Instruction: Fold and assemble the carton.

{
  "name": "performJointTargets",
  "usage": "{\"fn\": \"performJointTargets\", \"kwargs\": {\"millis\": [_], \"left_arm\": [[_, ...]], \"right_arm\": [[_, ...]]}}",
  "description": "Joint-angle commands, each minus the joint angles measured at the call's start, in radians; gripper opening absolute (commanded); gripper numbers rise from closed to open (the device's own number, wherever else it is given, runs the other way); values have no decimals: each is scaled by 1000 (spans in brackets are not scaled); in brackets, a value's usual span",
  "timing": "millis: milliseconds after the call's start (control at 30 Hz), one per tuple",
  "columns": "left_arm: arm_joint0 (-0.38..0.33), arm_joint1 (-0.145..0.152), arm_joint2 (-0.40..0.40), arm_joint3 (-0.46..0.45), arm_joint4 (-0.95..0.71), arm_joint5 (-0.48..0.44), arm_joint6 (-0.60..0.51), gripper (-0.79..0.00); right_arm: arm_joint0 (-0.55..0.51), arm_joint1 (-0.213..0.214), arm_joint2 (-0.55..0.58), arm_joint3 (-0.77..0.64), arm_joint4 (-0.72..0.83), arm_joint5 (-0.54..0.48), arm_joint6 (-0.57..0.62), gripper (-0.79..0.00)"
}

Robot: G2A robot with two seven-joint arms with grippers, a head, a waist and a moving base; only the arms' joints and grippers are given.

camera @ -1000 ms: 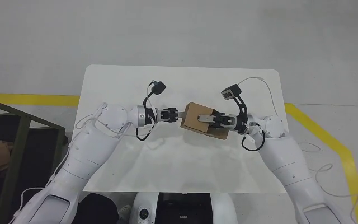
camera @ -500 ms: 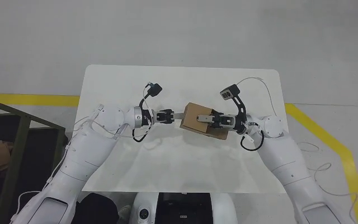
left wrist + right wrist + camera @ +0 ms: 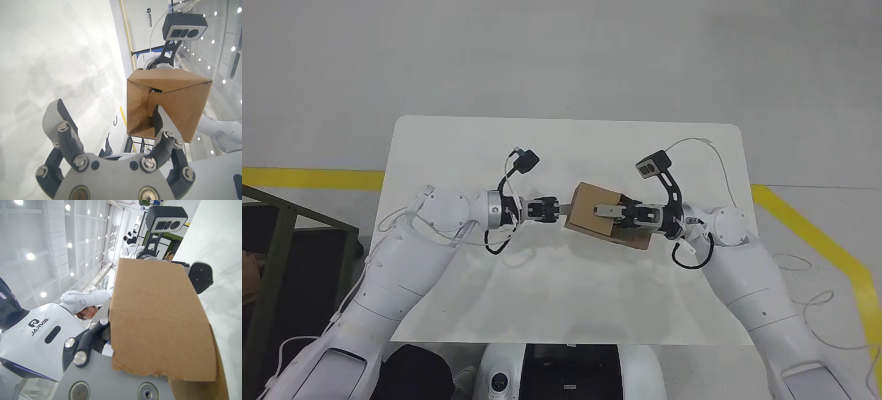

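While right gripper (image 3: 610, 212) clamps carton (image 3: 587, 198), left gripper (image 3: 108, 105), wide w/ one finger (image 3: 163, 119) in front of flap (image 3: 175, 106), may tear it by over-prying.

The carton (image 3: 590, 203) is plain brown cardboard, the same brown on every side. The table (image 3: 572, 290) is plain white. The left gripper (image 3: 107, 105) has pale grey fingers (image 3: 48, 121) with black pads (image 3: 66, 115) and black links. The right gripper (image 3: 610, 213) is pale grey too. The floor (image 3: 542, 60) is grey, with a yellow line (image 3: 312, 178) at the left.
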Motion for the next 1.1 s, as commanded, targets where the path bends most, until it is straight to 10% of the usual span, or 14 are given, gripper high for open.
{"fn": "performJointTargets", "kwargs": {"millis": [0,1067], "left_arm": [[-3,-1,3,2,-2,-1,1,0],[2,4,-26,21,4,-31,45,0]], "right_arm": [[-1,0,1,0,0,0,0,-785],[-6,0,6,-2,-8,11,11,-785]]}}
